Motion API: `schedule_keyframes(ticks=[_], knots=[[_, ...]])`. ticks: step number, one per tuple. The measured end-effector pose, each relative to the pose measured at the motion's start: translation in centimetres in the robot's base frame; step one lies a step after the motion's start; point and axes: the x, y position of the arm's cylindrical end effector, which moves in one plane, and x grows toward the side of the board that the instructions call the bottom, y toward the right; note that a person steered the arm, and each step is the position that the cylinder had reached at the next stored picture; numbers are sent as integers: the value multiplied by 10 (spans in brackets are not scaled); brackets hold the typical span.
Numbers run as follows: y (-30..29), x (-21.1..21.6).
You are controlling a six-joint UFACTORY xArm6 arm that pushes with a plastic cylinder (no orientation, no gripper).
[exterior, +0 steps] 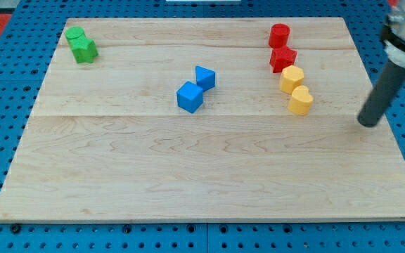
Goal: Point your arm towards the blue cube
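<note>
1. In the camera view, you had my tip (370,123) down near the right edge of the wooden board (188,183), about halfway between top and bottom, well apart from every block. It is a bare rod with nothing to clench or release; it touched and held no block.
2. The blue cube (190,97) sat near the board's middle, a little toward the top edge, touching or just beside a blue wedge-like block (205,76) at its upper right.
3. Between the tip and the cube stood a yellow heart-like block (301,100) and a yellow hexagonal block (292,79), with a red star-like block (283,59) and a red cylinder (279,35) above them.
4. To do this step well, you would likely have steered leftward below the yellow pair, then stopped short of the cube's lower right side, avoiding a shove.
5. Two green blocks (81,45) sat by the top left corner, out of the way.
</note>
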Motion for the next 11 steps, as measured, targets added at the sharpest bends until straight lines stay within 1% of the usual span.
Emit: schedule_keyframes(ticks=[1,3,4,5,6,7,8,9,10,11], knots=[[1,33],[1,39],[-31,51],[-99,59],[-144,57],[-168,37],[-220,13],[-264,-20],[-305,-25],[-296,-35]])
